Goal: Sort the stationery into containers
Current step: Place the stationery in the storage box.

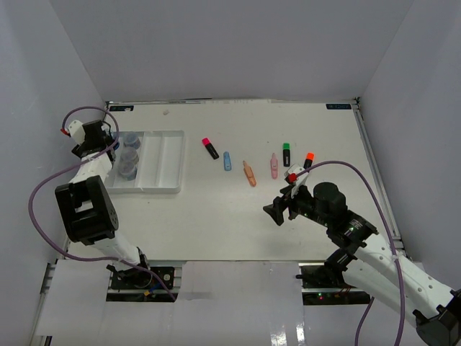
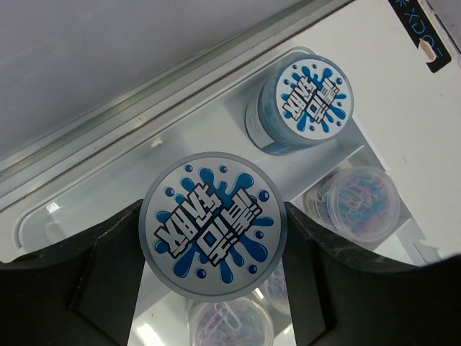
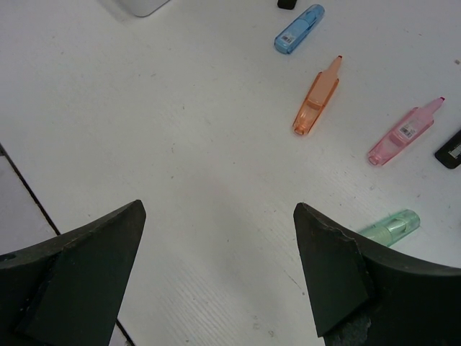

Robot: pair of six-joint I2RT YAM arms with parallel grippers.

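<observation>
My left gripper (image 2: 213, 234) is shut on a blue-lidded jar (image 2: 213, 225) and holds it over the left compartment of the white tray (image 1: 166, 162), above a clear jar (image 2: 230, 326). A second blue-lidded jar (image 2: 302, 104) and two other clear jars (image 2: 356, 203) stand in the tray. My right gripper (image 3: 216, 216) is open and empty over bare table. Beyond it lie a blue marker (image 3: 298, 29), an orange marker (image 3: 317, 97), a pink marker (image 3: 403, 133) and a green marker (image 3: 389, 227).
In the top view a pink-capped highlighter (image 1: 210, 148), a green-capped one (image 1: 286, 153) and an orange-capped one (image 1: 308, 160) lie in the same row mid-table. White walls enclose the table on three sides. The tray's right compartments hold nothing.
</observation>
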